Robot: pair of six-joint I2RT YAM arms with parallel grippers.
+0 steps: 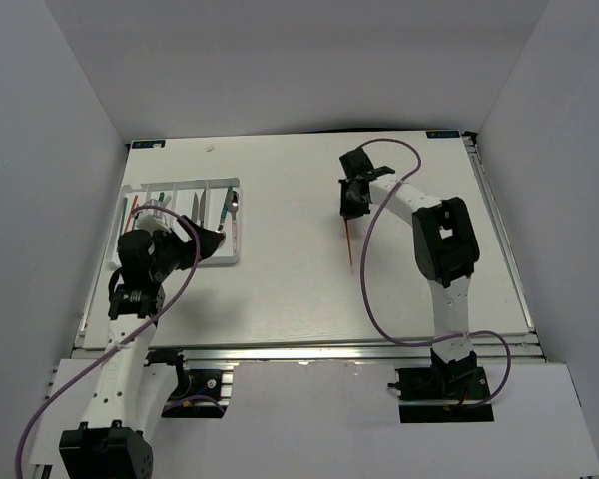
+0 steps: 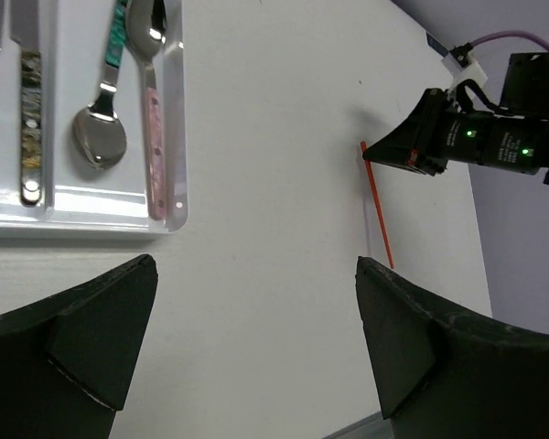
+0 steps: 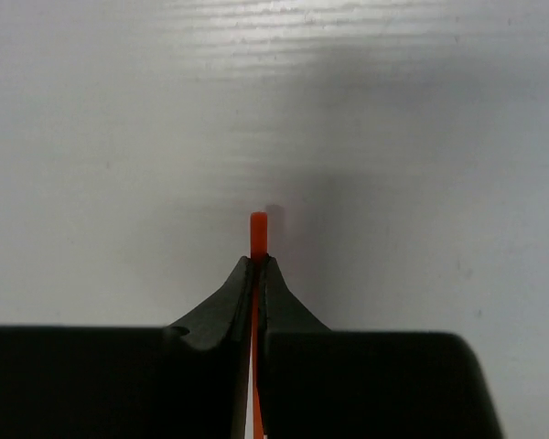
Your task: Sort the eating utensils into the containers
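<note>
My right gripper (image 1: 349, 212) is shut on the thick end of a red chopstick (image 1: 347, 241), which slants down toward the near side of the table. In the right wrist view the chopstick's tip (image 3: 257, 230) sticks out past the closed fingertips (image 3: 241, 279). The white tray (image 1: 227, 261) lies at the left, with spoons, knives and chopsticks in its slots. In the left wrist view a teal-handled spoon (image 2: 102, 128) and a pink-handled spoon (image 2: 150, 110) lie in the tray's right slot. My left gripper (image 1: 220, 239) is open and empty beside the tray's right edge.
A purple cable (image 1: 374, 289) loops from the right arm over the table. The table's right edge runs along a metal rail (image 1: 509, 249). A dark patterned knife handle (image 2: 29, 119) lies in the neighbouring slot.
</note>
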